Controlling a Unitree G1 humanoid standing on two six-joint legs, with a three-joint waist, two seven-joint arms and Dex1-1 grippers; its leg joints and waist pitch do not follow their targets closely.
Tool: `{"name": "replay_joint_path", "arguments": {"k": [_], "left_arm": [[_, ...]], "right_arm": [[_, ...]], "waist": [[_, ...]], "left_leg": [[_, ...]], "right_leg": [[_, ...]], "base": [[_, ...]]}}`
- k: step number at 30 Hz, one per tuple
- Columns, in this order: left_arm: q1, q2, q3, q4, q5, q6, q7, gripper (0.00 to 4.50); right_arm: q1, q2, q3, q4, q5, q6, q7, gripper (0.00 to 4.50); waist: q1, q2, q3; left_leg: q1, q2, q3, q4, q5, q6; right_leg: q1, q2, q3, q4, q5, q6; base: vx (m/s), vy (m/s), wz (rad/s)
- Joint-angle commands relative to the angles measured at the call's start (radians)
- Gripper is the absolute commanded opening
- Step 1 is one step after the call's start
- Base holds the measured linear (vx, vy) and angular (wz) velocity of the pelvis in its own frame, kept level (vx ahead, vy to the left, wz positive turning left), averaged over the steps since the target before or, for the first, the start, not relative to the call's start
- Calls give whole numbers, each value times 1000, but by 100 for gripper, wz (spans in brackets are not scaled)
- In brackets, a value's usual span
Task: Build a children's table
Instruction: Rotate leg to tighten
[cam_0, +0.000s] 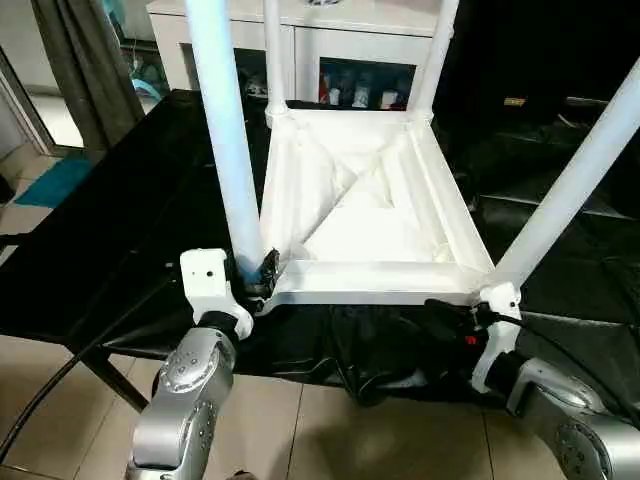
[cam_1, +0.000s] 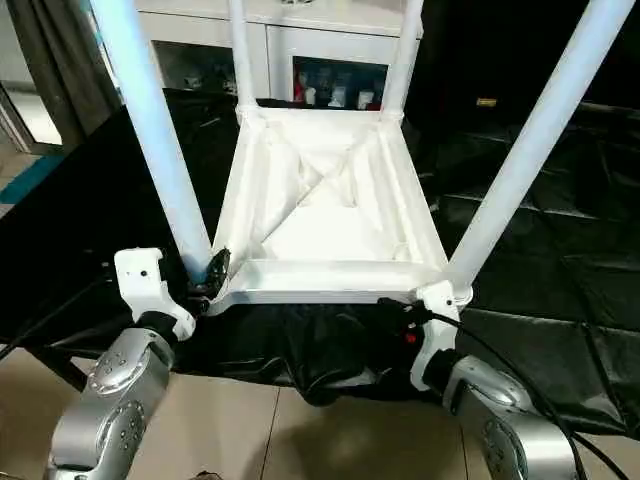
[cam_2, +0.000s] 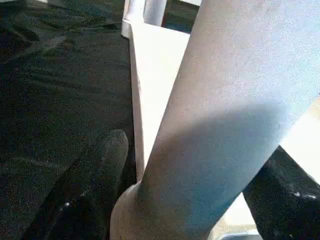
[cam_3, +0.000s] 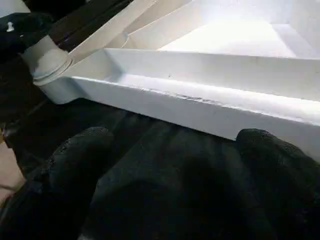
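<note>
The children's table (cam_0: 360, 215) lies upside down on the black cloth, its ribbed underside facing up. Its white legs stand up from the corner sockets: near left leg (cam_0: 228, 130), near right leg (cam_0: 575, 175). My left gripper (cam_0: 258, 275) is at the base of the near left leg. In the left wrist view its black fingers (cam_2: 95, 175) straddle that leg (cam_2: 225, 110), open, with a dark gap on one side. My right gripper (cam_0: 450, 315) stands open just in front of the tabletop's near rim (cam_3: 200, 100), close to the near right socket, with nothing between its fingers (cam_3: 80, 160).
The black-draped table (cam_0: 120, 230) ends right at my forearms, with tiled floor (cam_0: 300, 430) below. A white glass-door cabinet (cam_0: 350, 45) stands behind it. A grey curtain (cam_0: 85, 70) hangs at the far left. A black cable (cam_0: 560, 335) runs along my right arm.
</note>
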Motion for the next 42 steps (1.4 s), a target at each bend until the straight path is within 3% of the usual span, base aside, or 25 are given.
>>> {"name": "replay_joint_path", "arguments": {"k": [1,4,5,8,9,10,13,16,17,21,26,29,38,42], "left_arm": [[9,-5,5,-25,-1,-8,2,358],[14,-21,11,-31,-25,8,0,358],[13,-63,39,-45,-96,32,2,358],[6,-99,64,-57,-163,51,5,343],[-3,-141,94,-73,-255,83,7,328],[-4,-146,97,-75,-265,87,8,326],[-21,-207,141,-92,-417,138,18,320],[-23,-223,144,-97,-444,147,23,318],[-23,-234,143,-100,-444,158,20,317],[-22,-234,137,-100,-430,166,18,306],[-40,-148,64,-97,-262,146,-8,298],[-52,-64,-22,-92,-143,89,-6,291],[-37,-1,-90,-106,19,-32,-26,255],[-8,55,-128,-106,165,-146,-22,243]], "right_arm": [[0,-7,3,0,-10,-10,8,450],[5,-1,11,-4,-17,-13,9,450],[3,9,12,-9,-13,-12,7,450],[-1,16,9,-12,-8,-13,5,450],[-9,27,0,-13,2,-10,-1,450],[-9,28,-2,-13,3,-9,-1,450],[-22,34,-10,-7,12,-5,-7,450],[-26,33,-9,-1,6,-9,-7,450],[-31,36,-9,8,-2,-15,-8,450],[-34,41,-10,15,-8,-21,-8,450],[-33,46,-11,16,-14,-25,-9,450],[-35,45,-10,24,-19,-32,-8,450],[-27,32,-4,18,-32,-44,0,450],[-18,30,-3,24,-42,-57,5,450]], "waist": [[-2,-12,-41],[-4,-13,-36],[-5,-14,-31],[-8,-16,-29],[-11,-17,-27],[-12,-20,-25],[-15,-24,-23],[-15,-23,-19],[-14,-21,-24],[-14,-18,-24],[-12,-17,-31],[-9,-16,-34],[-8,-13,-38],[-9,-15,-38]], "left_leg": [[13,52,-21,-84,-136,39],[13,53,-22,-87,-159,31],[12,52,-22,-88,-163,28],[13,53,-22,-90,-177,20],[13,53,-23,-91,-178,21],[12,51,-22,-91,-180,21],[11,49,-22,-90,-188,26],[10,47,-20,-91,-192,24],[11,48,-20,-90,-183,23],[11,51,-21,-91,-141,25],[11,53,-20,-86,-85,49],[11,52,-21,-85,-68,60],[14,55,-21,-81,-29,73],[12,55,-22,-80,-26,85]], "right_leg": [[24,-65,34,-82,-16,-190],[22,-65,35,-85,-51,-185],[20,-65,35,-85,-57,-186],[18,-65,36,-87,-66,-202],[17,-63,36,-85,-57,-199],[18,-62,36,-86,-59,-198],[18,-64,37,-89,-102,-185],[15,-64,38,-96,-171,-172],[17,-64,38,-95,-170,-168],[18,-61,36,-90,-84,-168],[26,-64,35,-82,34,-175],[28,-65,34,-81,63,-179],[33,-64,31,-68,179,-211],[36,-65,30,-66,205,-208]], "base": [[0,0,0],[0,0,0],[0,0,0],[0,0,0],[0,0,0],[0,0,0],[0,0,0],[0,0,0],[0,0,0],[0,0,0],[0,0,0],[0,0,0],[0,0,0],[0,0,0]]}}
